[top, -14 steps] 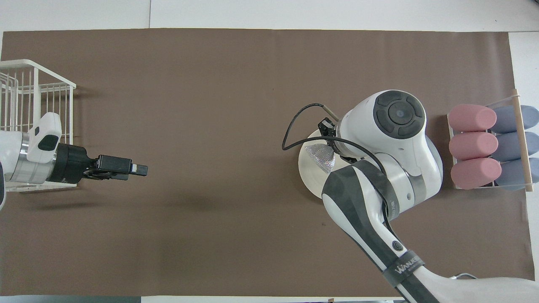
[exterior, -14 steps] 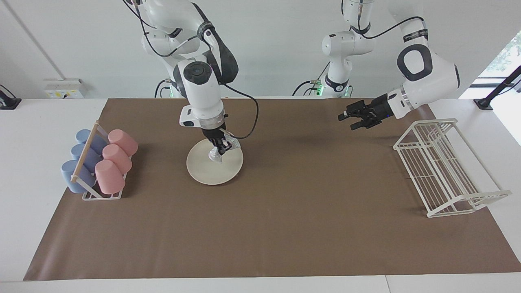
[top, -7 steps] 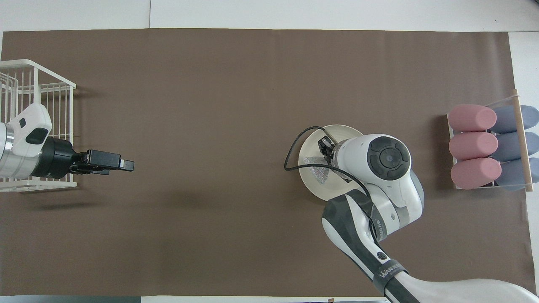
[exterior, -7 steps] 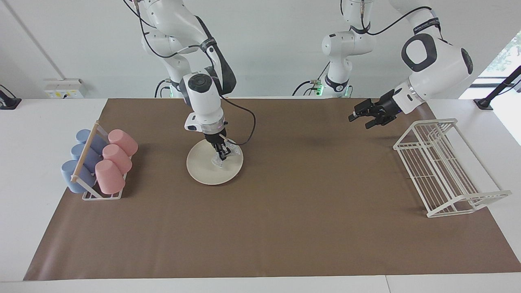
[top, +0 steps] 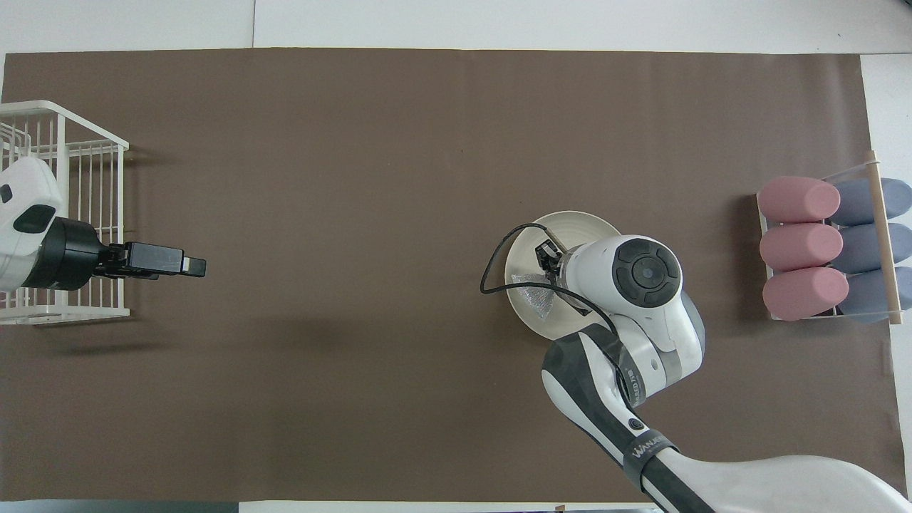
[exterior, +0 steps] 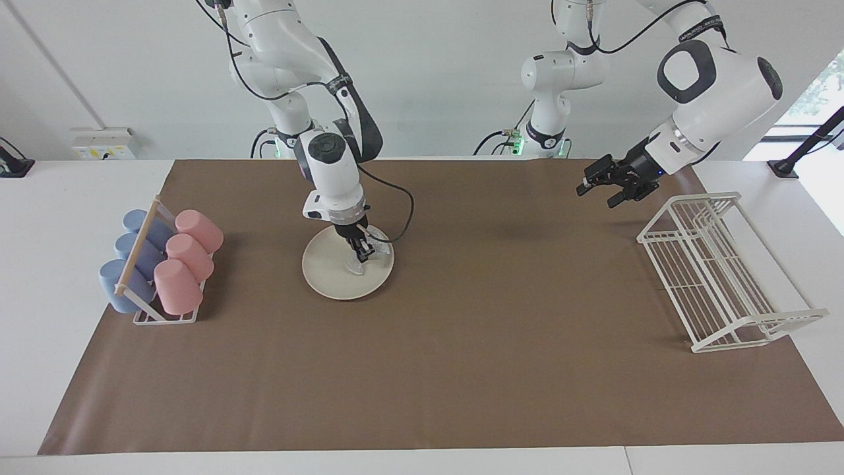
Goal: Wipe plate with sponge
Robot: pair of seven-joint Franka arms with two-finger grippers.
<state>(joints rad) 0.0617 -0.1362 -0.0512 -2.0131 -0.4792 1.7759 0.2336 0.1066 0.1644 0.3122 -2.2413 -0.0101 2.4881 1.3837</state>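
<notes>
the right end effector (exterior: 361, 254) is clamped shut on the sponge (exterior: 357, 264), pressing it onto the plate (exterior: 330, 270); a sec ago the sponge hung just above the plate w/ the wrist higher, now the arm has dropped and the pad sits flattened on the plate's surface, on the half toward the left arm's end. in the overhead view the sponge (top: 536, 302) shows beside the wrist, and more of the plate (top: 577, 222) rim is uncovered vs before since the big wrist housing has shifted toward the robots. the plate itself hasn't moved; it lies on the brown mat (exterior: 461, 369) near the cup rack (exterior: 148, 310) w/ its pink cups (exterior: 188, 254) and blue cups (exterior: 132, 254). the left end effector (exterior: 601, 186), fingers spread open and holding nothing, hangs over the mat next to the white wire rack (exterior: 725, 277); it has pulled back toward that rack and risen a bit since a sec ago.
</notes>
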